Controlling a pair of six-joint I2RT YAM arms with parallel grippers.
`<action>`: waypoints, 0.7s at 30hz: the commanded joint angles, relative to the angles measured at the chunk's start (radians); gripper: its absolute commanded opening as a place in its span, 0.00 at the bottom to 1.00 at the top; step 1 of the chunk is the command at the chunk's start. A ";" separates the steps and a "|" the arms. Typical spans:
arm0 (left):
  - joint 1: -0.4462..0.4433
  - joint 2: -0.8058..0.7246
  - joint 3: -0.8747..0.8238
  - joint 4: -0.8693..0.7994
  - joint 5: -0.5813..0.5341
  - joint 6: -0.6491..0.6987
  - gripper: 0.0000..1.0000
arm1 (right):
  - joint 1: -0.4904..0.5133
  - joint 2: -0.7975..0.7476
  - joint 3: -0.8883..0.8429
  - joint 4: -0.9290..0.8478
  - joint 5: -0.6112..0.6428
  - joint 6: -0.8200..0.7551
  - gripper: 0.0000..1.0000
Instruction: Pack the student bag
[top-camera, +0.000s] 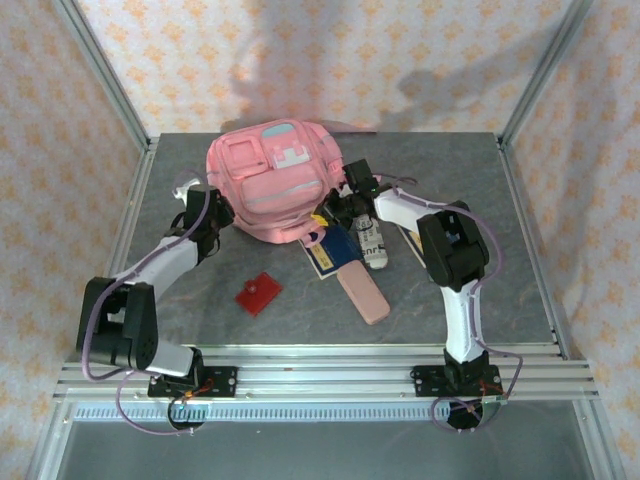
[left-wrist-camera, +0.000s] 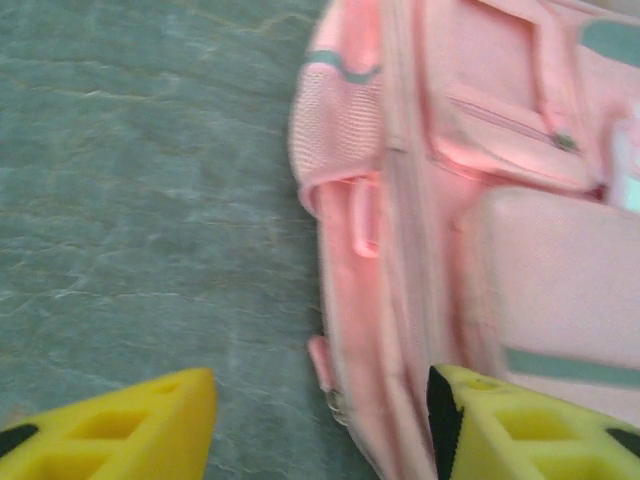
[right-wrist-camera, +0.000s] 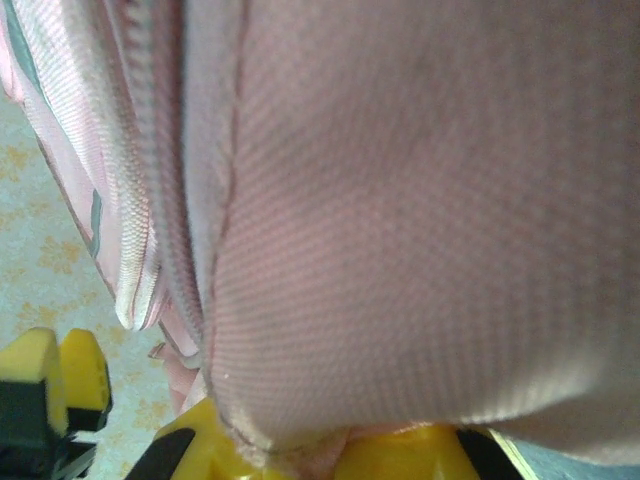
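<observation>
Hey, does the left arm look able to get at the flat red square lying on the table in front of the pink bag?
Probably yes. The red square lies flat on bare table, with nothing between it and the left gripper, whose jaws stand open, gripping nothing, at the side of the student bag.

A large pink fabric backpack (top-camera: 270, 180) lies at the rear middle of the grey stone-patterned surface (top-camera: 180, 300). Before it on the left lies a small flat red square piece (top-camera: 259, 293). On the right are a dark blue flat booklet (top-camera: 333, 257), a white lettered cylinder (top-camera: 373, 243) just right of it, and a flat pink oblong case (top-camera: 363, 291) nearest.
</observation>
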 joint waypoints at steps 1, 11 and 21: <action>-0.063 -0.032 0.021 -0.022 0.089 0.062 0.68 | 0.003 -0.025 0.025 0.080 0.087 -0.077 0.00; -0.091 0.264 0.251 -0.018 0.135 0.063 0.72 | 0.025 -0.066 -0.017 0.034 0.066 -0.189 0.00; -0.067 0.371 0.221 -0.065 0.051 -0.002 0.51 | 0.026 -0.151 -0.119 0.015 0.057 -0.266 0.00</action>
